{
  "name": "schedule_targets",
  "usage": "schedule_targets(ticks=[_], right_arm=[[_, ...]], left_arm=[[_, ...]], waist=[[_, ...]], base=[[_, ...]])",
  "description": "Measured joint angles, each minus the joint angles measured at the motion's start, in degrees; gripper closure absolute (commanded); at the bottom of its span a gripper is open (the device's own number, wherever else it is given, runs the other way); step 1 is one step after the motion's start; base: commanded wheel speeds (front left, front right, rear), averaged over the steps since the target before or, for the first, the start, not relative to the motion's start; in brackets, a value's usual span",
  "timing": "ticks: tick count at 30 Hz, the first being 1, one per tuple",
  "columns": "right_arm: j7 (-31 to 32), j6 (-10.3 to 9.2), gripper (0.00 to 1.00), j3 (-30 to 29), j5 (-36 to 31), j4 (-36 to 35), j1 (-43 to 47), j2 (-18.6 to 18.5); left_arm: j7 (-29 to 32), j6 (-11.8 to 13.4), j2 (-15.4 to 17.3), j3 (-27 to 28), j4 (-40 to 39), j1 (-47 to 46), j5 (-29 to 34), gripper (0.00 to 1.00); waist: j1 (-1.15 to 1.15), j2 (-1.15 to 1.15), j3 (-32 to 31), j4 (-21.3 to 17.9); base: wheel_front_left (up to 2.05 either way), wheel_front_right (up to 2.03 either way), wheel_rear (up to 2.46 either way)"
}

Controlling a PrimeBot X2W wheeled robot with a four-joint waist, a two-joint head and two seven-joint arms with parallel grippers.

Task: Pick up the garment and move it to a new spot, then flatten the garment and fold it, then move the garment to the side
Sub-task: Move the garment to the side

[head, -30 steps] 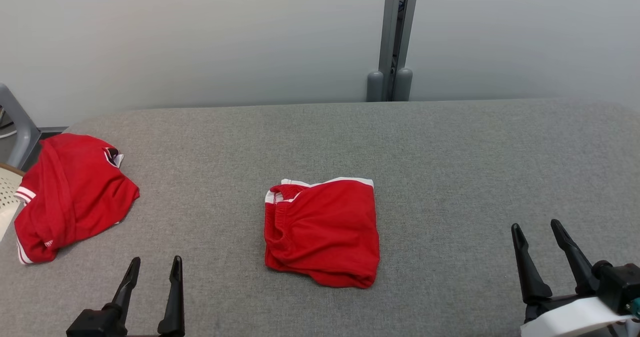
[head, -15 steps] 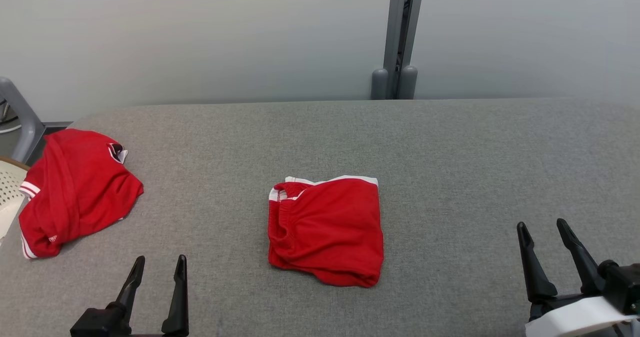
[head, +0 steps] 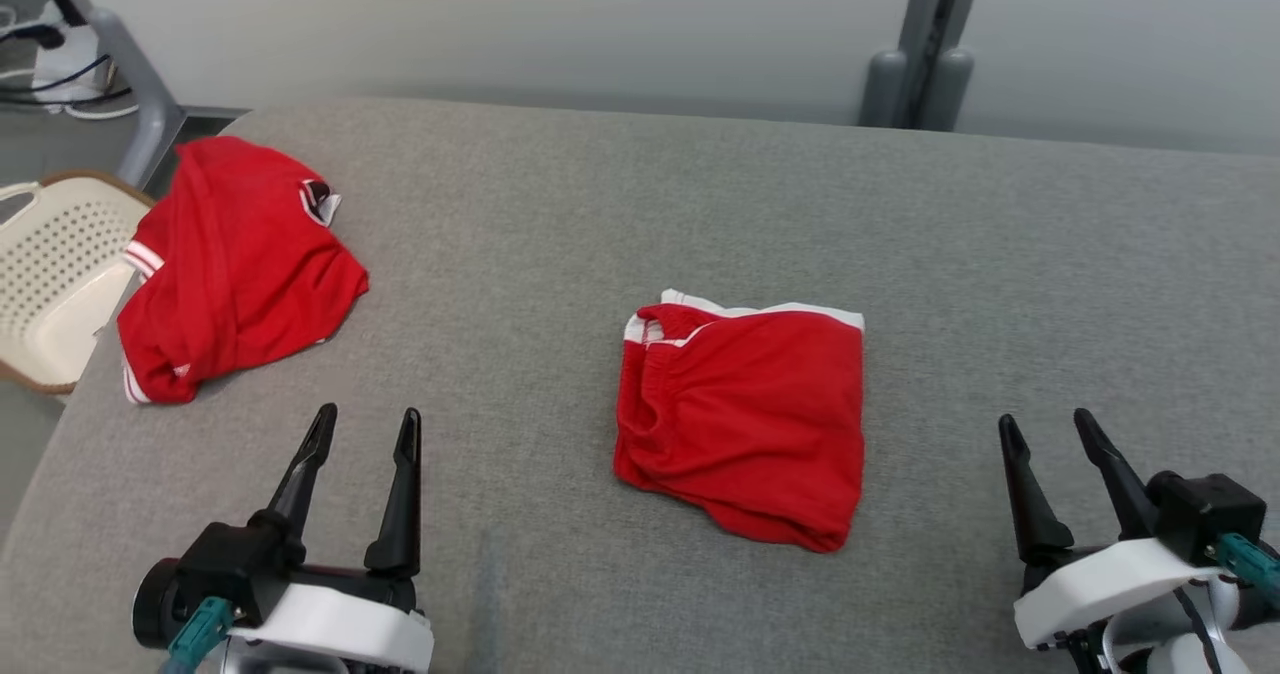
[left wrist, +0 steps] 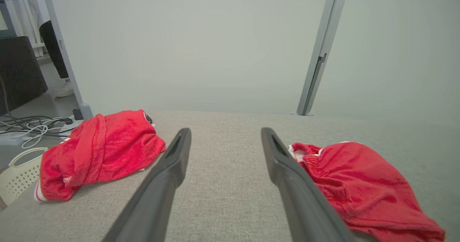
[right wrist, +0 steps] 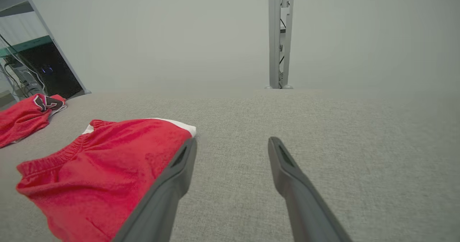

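Your widest surface is the grey, coarse-woven fabric-covered table (head: 560, 234), flat and matte, running ahead of both grippers and out to either side of them.

On it, between the two grippers and a little ahead of their fingertips, lies the task's thing: a pair of red knit shorts with a white trim band and a gathered elastic waist (head: 745, 419). The shorts sit as a compact, roughly square packet, layers stacked, the near edge soft and slightly rumpled. Judging by that shape, the pick-up, flattening and folding look done; what seems left for you is carrying the packet to the side.

Ahead of the left gripper and out to its outer side rests a second red garment, a loosely bunched jersey with striped white cuffs and a dark neck patch (head: 235, 264), near the table's corner. Whether it belongs to this task, you cannot tell.

Further out on that side, off the table's edge, stands a cream perforated plastic basket (head: 55, 274). A grey metal post (head: 925, 44) rises behind the far edge.

Your left gripper (head: 367, 417) and right gripper (head: 1044, 420) both hover above the cloth with fingers spread wide, holding nothing, neither touching the shorts.
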Motion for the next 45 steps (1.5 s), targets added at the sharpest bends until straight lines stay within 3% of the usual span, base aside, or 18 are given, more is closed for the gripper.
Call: schedule_targets(ticks=[15, 16, 17, 18, 29, 37, 45], right_arm=[[-0.89, 0.00, 0.00, 7.72, 2.96, 18.16, -11.79, 0.66], [-0.85, -0.01, 0.51, 8.20, 3.30, 18.83, -12.34, 0.66], [-0.78, 0.00, 0.71, 8.49, 3.65, 19.45, -12.94, 0.64], [-0.47, 0.00, 1.00, 8.86, 3.82, 20.14, -13.58, 0.57], [-1.49, 0.03, 1.00, 14.45, 5.68, 21.61, -15.60, -0.48], [-2.00, 0.02, 1.00, 18.02, 6.46, 21.67, -16.66, -3.50], [-2.75, 0.02, 1.00, 18.55, 6.16, 21.80, -20.48, -11.47]], left_arm=[[-3.41, -1.63, -2.05, -0.53, 5.41, -6.89, -1.34, 0.00], [-3.56, -1.67, -2.12, -0.49, 5.65, -7.09, -1.34, 0.00], [-3.58, -1.68, -2.19, -0.47, 5.86, -7.22, -1.34, 0.00], [-3.65, -1.77, -2.27, -0.42, 6.11, -7.30, -1.34, 0.00], [-3.91, -2.64, -1.83, 0.48, 6.87, -7.84, -0.01, 0.00], [-4.02, -3.64, -0.01, 0.65, 4.65, -8.52, 1.34, 0.00], [-3.19, -4.70, 1.05, -1.25, 0.71, -11.70, 2.52, 0.00]], waist=[[0.00, 0.00, 7.06, 9.33], [0.00, 0.00, 7.29, 9.60], [0.00, 0.00, 7.47, 9.78], [0.00, 0.00, 7.60, 9.85], [0.00, 0.00, 7.35, 4.94], [0.00, 0.00, 7.39, -4.34], [0.00, 0.00, 10.06, -13.98]], base=[[0.00, 0.00, 0.00], [0.00, 0.00, 0.00], [0.00, 0.00, 0.00], [0.00, 0.00, 0.00], [0.00, 0.00, 0.00], [0.00, 0.00, 0.00], [0.00, 0.00, 0.00]])
